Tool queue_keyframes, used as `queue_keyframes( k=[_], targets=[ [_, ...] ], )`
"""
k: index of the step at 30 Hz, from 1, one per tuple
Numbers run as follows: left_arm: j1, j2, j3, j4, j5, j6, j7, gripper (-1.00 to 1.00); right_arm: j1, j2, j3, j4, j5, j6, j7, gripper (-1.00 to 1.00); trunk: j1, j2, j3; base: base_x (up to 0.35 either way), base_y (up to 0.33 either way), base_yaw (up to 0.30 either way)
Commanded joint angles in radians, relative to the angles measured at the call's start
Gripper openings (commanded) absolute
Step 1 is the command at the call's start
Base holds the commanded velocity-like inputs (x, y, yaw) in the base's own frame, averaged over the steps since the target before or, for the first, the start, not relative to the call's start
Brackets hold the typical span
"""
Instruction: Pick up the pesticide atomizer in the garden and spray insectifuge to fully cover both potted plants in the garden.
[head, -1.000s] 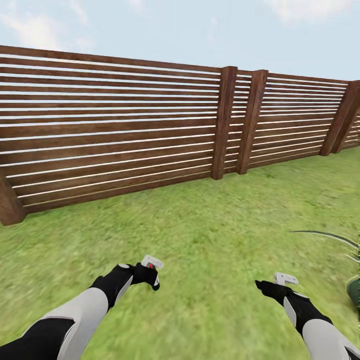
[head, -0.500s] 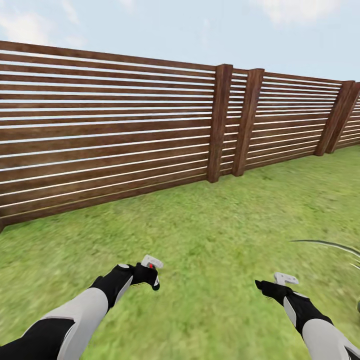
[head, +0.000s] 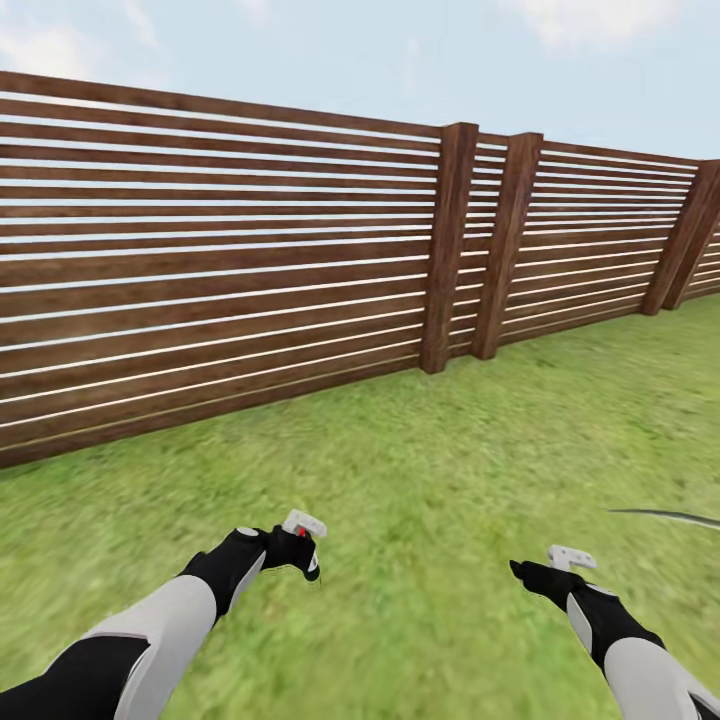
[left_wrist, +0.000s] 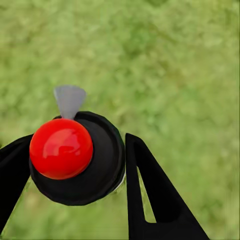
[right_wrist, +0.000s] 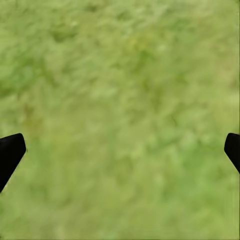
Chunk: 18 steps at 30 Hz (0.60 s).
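Long brown slatted wooden fence spans the far side, blurred green lawn beneath both arms. Right gripper hovers over grass, fingers spread wide, empty. Left gripper pinches the pesticide atomizer's dark round nozzle head with its red dot, low above the lawn.

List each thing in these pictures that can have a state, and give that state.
Atomizer: held between the left gripper's fingers, over grass.
Left gripper: shut on the atomizer.
Right gripper: open, holding nothing, over grass.
Fence: upright.
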<state>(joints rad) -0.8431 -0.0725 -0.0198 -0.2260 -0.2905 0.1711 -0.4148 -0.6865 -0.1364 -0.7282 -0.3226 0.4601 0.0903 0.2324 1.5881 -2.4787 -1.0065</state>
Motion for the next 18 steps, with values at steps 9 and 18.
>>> queue_keyframes(
  k=[9, 18],
  targets=[
    [0.000, 0.000, -0.002, -0.003, 0.001, 0.007, -0.002, -1.00, 0.000, 0.001, -0.010, -0.002, 0.007, 0.005, 0.008, 1.00, 0.000, 0.000, 0.003, 0.338, 0.124, -0.139],
    [0.000, 0.000, -0.002, -0.003, 0.001, 0.007, -0.002, -1.00, 0.000, 0.001, -0.010, -0.002, 0.008, 0.005, 0.008, 1.00, 0.000, 0.000, 0.009, 0.338, 0.124, -0.234]
  ],
)
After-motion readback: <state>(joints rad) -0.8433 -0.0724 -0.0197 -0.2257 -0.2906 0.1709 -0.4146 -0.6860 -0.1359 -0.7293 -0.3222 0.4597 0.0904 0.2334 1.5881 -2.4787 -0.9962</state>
